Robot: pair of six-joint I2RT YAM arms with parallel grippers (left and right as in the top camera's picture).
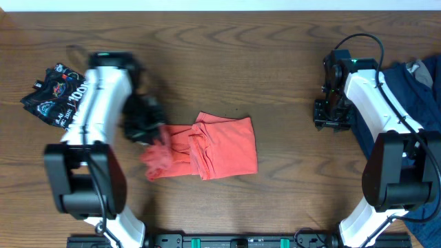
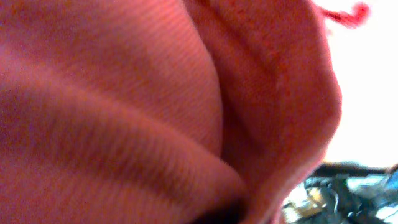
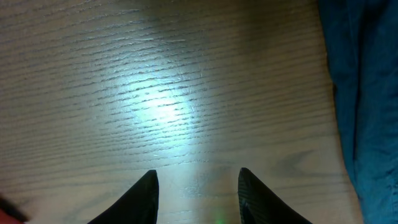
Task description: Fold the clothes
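The orange-red T-shirt [image 1: 213, 146] lies partly folded in the middle of the table. My left gripper [image 1: 148, 131] is at its left end, where the cloth is bunched and lifted. Orange-red cloth [image 2: 155, 112] fills the left wrist view and hides the fingers. My right gripper [image 1: 329, 118] is open and empty over bare wood at the right, its fingertips [image 3: 198, 180] apart. The navy garment [image 1: 413, 89] lies at the right edge and shows in the right wrist view [image 3: 367, 93]. The black white-printed garment [image 1: 55, 93] lies at the far left.
The wooden table [image 1: 227, 62] runs to the top edge of view. The arm bases stand along the front edge.
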